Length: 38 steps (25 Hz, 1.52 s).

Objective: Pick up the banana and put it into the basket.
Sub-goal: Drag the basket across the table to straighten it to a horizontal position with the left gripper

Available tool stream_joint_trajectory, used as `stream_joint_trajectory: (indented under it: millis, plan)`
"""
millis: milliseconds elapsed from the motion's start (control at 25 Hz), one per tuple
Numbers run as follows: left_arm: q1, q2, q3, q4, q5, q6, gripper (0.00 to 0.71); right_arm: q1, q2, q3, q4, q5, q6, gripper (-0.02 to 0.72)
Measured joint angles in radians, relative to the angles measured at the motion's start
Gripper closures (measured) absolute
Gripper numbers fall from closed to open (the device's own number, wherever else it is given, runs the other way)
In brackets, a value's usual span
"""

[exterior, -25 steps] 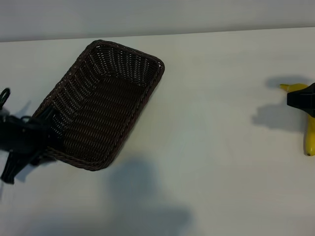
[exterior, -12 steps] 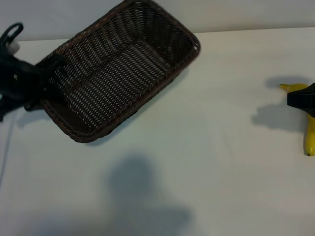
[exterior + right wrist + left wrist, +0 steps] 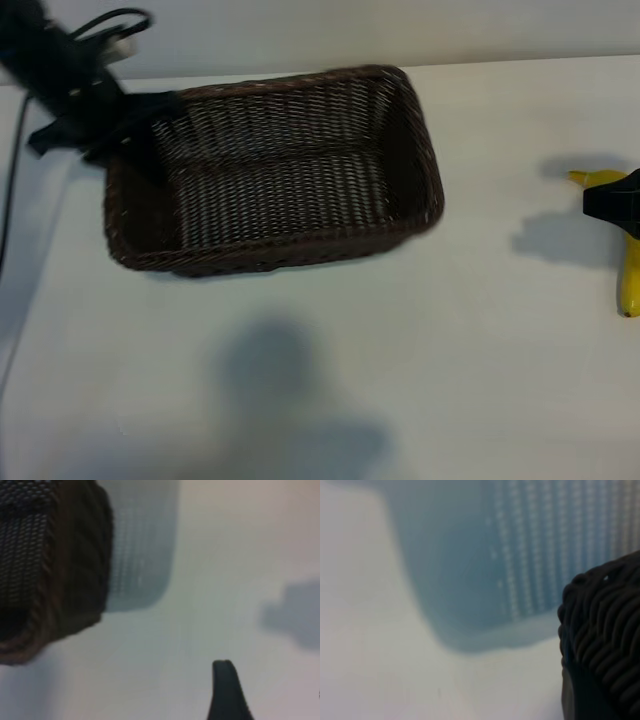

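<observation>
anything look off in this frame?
Yes: the dark-brown woven wicker basket is lifted off the white table, held by its short-end rim in the left gripper, its shadow detached on the tabletop. The yellow curved banana lies far off at the table's right edge under the right gripper.

A plain white surface (image 3: 420,380) fills nearly the whole view. Behind its far edge stands a pale grey wall (image 3: 400,30). Light from above casts soft, blurred shadows (image 3: 290,390) on the surface's near part.
</observation>
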Motion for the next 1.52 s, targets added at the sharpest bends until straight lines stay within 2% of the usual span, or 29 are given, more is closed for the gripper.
stream_joint_trajectory:
  millis: [200, 360, 680, 1080, 1200, 1320, 1400, 1520]
  plan:
    - [-0.101, 0.137, -0.186, 0.041, 0.000, 0.010, 0.528, 0.000, 0.000, 0.000, 0.000, 0.000, 0.000, 0.258]
    - [-0.138, 0.215, -0.245, 0.022, 0.000, 0.009, 0.528, 0.000, 0.000, 0.000, -0.001, 0.000, 0.000, 0.258]
    - [-0.163, 0.290, -0.247, 0.012, 0.000, 0.013, 0.529, 0.000, 0.000, 0.000, -0.001, 0.000, 0.001, 0.258]
    - [-0.179, 0.297, -0.250, 0.010, 0.000, 0.015, 0.523, 0.000, 0.000, 0.000, -0.002, 0.000, 0.001, 0.258]
    - [-0.182, 0.298, -0.250, 0.004, -0.009, 0.015, 0.426, 0.000, 0.000, 0.000, -0.002, 0.000, 0.001, 0.258]
    - [-0.185, 0.300, -0.252, 0.002, -0.001, 0.014, 0.266, 0.000, 0.000, 0.000, -0.003, 0.000, 0.001, 0.258]
    - [-0.188, 0.300, -0.256, 0.014, -0.001, 0.003, 0.190, 0.000, 0.000, 0.000, -0.003, 0.000, 0.001, 0.258]
    - [-0.190, 0.292, -0.257, 0.030, -0.001, -0.012, 0.137, 0.000, 0.000, 0.000, -0.003, 0.000, 0.001, 0.258]
